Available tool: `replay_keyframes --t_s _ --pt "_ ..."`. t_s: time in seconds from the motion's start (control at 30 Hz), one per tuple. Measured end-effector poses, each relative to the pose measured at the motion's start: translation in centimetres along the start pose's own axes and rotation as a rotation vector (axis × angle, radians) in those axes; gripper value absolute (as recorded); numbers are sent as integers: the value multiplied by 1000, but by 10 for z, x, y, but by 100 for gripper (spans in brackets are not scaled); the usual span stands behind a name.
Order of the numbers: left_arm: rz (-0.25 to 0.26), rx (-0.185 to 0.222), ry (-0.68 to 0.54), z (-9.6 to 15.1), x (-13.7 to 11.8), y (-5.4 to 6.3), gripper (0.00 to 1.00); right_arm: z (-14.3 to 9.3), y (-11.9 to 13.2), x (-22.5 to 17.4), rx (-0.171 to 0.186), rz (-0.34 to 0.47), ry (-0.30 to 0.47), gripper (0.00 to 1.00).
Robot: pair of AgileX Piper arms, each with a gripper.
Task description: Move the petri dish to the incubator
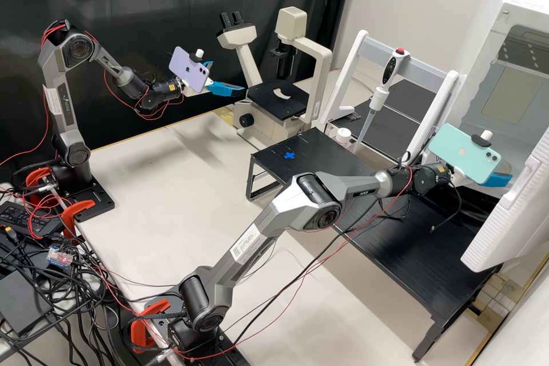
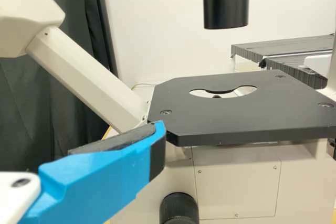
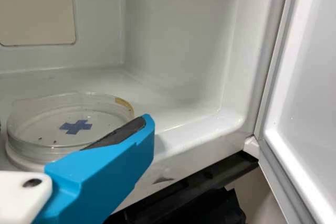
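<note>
Clearly, the step in hand seems to be the setting down and letting go of the dish. At the far left the left tool (image 1: 227, 76) hangs beside the microscope (image 1: 231, 40), its two fingers apart; it can best keep out of this work. To the right, the petri dish (image 3: 47, 140) is inside the incubator (image 1: 483, 63), close to the opening, with the right tool (image 1: 500, 179) at its side. Whether that tool is clamped on the dish or apart from it, the pictures cannot tell.

To do it well, the arm should have the dish's base resting fully on the incubator floor (image 3: 178, 103) before it draws back, and its fingers wide enough by then that neither side drags. A straight, level retreat through the opening would likely serve best: a sideways pull could shift the dish, and a lift could catch its rim. On the way out it should mind the front lip and the open door (image 1: 509, 214) at the right.

As for its lie, the dish is about level, its broad face up, the blue cross mark (image 3: 76, 126) showing at its middle. Being round, it has no long axis; a yellowish strip (image 3: 125, 103) on the rim, on the side towards the inner wall, gives the only heading.
</note>
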Motion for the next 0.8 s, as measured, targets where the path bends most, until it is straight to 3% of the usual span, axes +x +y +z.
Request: replay_keyframes --t_s 0.33,0.47,0.8 --pt "0 0 0 0 0 0 100 8 -7 -18 -10 57 23 100" --pt "0 0 0 0 0 0 100 15 -4 -40 13 97 14 100" --pt "0 0 0 0 0 0 100 39 15 -111 5 180 21 100"
